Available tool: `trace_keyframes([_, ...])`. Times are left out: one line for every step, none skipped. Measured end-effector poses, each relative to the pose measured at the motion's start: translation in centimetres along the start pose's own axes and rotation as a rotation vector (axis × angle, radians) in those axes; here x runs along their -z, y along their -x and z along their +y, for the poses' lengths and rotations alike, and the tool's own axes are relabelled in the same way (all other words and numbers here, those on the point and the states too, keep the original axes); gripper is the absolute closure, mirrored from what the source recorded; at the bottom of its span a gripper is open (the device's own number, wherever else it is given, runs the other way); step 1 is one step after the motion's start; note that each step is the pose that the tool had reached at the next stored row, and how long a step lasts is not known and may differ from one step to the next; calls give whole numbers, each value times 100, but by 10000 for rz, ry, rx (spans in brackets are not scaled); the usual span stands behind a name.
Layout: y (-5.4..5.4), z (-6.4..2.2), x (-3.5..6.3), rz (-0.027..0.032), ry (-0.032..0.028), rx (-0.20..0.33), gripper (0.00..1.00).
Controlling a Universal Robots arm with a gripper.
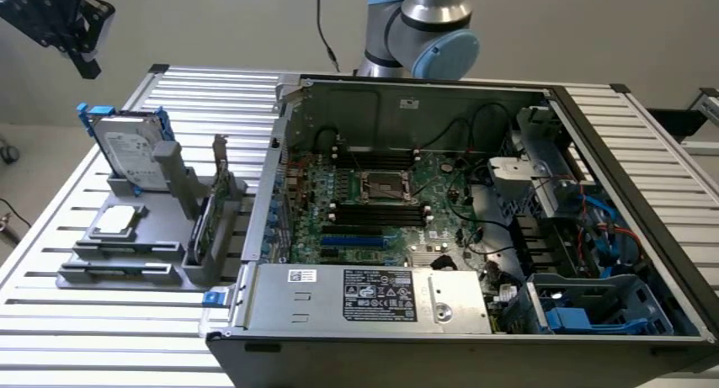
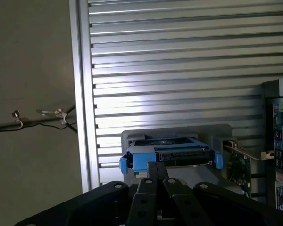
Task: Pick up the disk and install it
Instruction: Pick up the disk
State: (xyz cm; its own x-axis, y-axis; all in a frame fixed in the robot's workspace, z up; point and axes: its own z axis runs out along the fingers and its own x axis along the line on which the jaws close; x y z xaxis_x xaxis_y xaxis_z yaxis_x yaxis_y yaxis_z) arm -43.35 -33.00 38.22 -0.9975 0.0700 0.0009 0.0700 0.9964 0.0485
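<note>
The disk (image 1: 130,150) is a silver-grey drive with a white label and blue rails. It stands upright in a grey holder (image 1: 141,253) at the exterior view's left, on the slatted table. My black gripper (image 1: 82,64) hangs high above and slightly behind it, well apart from it. In the wrist view my gripper (image 2: 157,167) is shut with nothing between its fingers. There the disk (image 2: 172,157) shows edge-on just beyond the fingertips, blue rails on both ends.
An open computer case (image 1: 450,363) lies on the slatted aluminium table (image 1: 113,329), with motherboard (image 1: 382,194), power supply (image 1: 371,295) and a blue drive bay (image 1: 595,308). The holder also carries a small silver square chip (image 1: 118,222) and an upright card (image 1: 214,211). The arm's base (image 1: 422,26) stands behind the case.
</note>
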Motion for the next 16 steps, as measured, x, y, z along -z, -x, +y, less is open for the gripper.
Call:
trace_keyframes([0, 0, 0, -1, 0, 0, 89])
trace_keyframes([0, 0, 0, -2, 0, 0, 89])
trace_keyframes([0, 0, 0, -3, 0, 0, 89])
trace_keyframes([0, 0, 0, -3, 0, 1, 89])
trace_keyframes([0, 0, 0, -4, 1, 0, 89])
trace_keyframes([0, 0, 0, -5, 1, 1, 89])
trace_keyframes([0, 0, 0, -5, 1, 1, 89])
trace_keyframes([0, 0, 0, -5, 1, 0, 89])
trace_keyframes([0, 0, 0, -5, 0, 0, 89])
trace_keyframes([0, 0, 0, -6, 1, 0, 89])
trace_keyframes([-2, 3, -1, -6, -4, 0, 89])
trace_keyframes([-7, 11, -4, -5, -12, -2, 89])
trace_keyframes([-11, 10, -8, -6, -12, 2, 89])
trace_keyframes([-17, 10, -12, -4, -13, 42, 89])
trace_keyframes([-20, 9, -15, 1, -13, 156, 89])
trace_keyframes([-19, 9, -18, 8, -13, 323, 89])
